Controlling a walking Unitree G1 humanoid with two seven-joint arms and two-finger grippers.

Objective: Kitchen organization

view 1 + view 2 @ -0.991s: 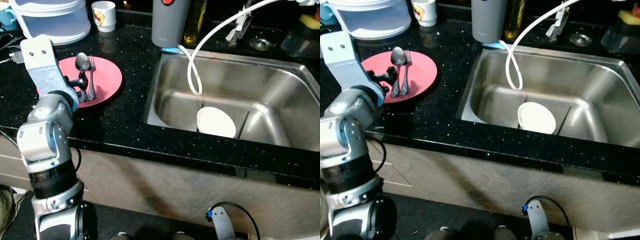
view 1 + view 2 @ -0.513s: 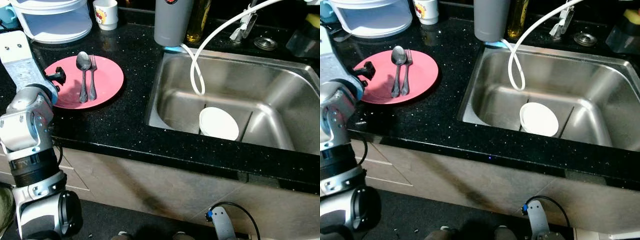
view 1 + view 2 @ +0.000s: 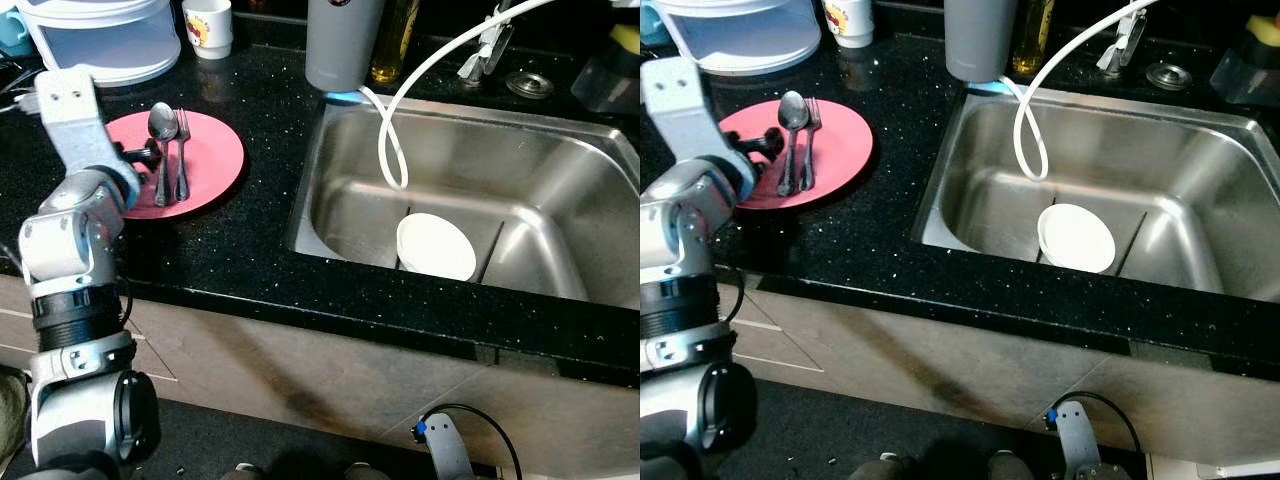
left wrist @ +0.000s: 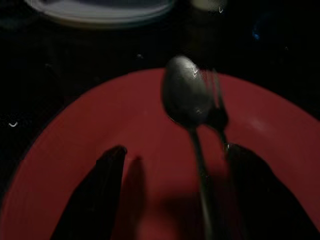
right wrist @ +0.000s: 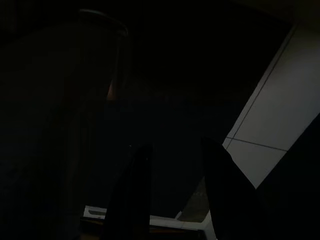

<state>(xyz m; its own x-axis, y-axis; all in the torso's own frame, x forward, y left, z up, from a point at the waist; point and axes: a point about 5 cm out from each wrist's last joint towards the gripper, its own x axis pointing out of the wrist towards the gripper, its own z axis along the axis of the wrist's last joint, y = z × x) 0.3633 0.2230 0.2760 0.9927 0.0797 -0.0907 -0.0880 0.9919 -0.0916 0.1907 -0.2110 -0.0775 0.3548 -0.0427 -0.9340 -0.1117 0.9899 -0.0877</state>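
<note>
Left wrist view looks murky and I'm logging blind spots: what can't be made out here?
- Fork: tines blurred in left wrist view.
- Spoon handle: its lower end merges into dark shade.
- Red plate: near-left edge hidden behind the left arm, left eye view.
- Right gripper: surroundings too dark, right wrist view.

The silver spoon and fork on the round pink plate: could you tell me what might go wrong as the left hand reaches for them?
The silver spoon and fork lie side by side, so the open left hand may pinch both or knock one away. Flat on the round pink plate, the thin handles may slip from the fingers. A push could slide the plate across the black counter.
</note>
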